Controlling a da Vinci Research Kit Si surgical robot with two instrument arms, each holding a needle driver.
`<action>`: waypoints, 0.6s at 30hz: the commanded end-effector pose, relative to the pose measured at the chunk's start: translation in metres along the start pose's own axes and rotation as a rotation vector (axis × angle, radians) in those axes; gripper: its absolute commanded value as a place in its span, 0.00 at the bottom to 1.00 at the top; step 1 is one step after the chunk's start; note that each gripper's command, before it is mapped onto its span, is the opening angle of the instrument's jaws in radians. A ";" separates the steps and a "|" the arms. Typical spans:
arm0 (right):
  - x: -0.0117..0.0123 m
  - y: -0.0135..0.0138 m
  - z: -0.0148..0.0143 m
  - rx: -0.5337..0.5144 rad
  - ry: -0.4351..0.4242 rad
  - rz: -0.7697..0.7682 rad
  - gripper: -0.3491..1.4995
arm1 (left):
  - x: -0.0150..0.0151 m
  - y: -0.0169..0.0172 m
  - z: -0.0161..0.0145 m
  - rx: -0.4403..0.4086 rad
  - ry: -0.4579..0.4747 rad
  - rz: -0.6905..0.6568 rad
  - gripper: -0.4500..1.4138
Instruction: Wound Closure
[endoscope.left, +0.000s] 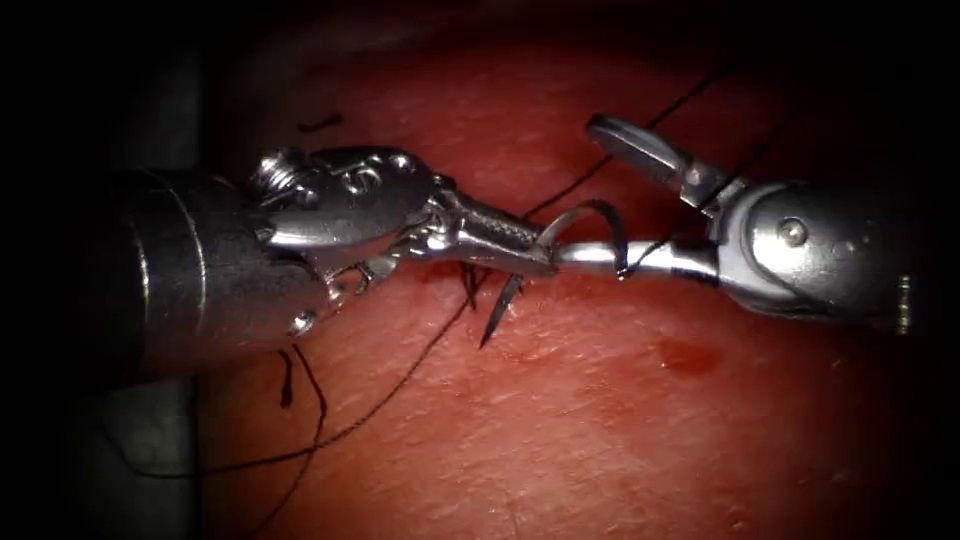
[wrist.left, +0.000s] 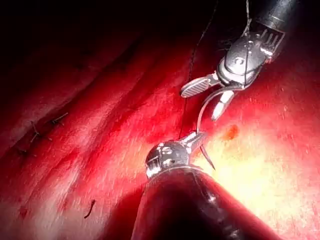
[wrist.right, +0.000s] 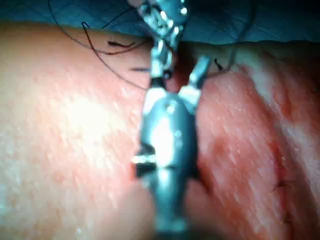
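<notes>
Both tools tip to tip over the tissue.
Left tool (endoscope.left: 520, 255) reaches in level, jaws clamped on the needle (endoscope.left: 575, 222) near its pointed end. Right tool (endoscope.left: 600, 190) opposite: jaws spread wide, lower one apparently touching the left tool's tip.

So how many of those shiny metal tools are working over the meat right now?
2. The left silver end effector grips the curved steel needle above the red tissue; the right silver end effector stands open beside it, holding nothing.

We see the curved needle (endoscope.left: 545, 262) clamped near its pointed end in the left tool (endoscope.left: 520, 250) (tip clear of the tissue (endoscope.left: 600, 420)), dark thread (endoscope.left: 400, 385) trailing.
</notes>
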 end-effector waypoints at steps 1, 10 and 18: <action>-0.0007 -0.0009 0.0006 -0.009 0.012 0.006 0.75 | -0.0003 -0.0004 0.0007 0.000 0.007 0.001 0.00; -0.0006 -0.0015 0.0017 -0.049 0.021 -0.004 0.66 | -0.0004 -0.0003 0.0010 0.014 0.061 0.002 0.00; 0.0001 -0.0015 0.0018 -0.054 0.021 -0.082 0.59 | -0.0009 -0.0003 0.0011 0.017 0.070 0.006 0.00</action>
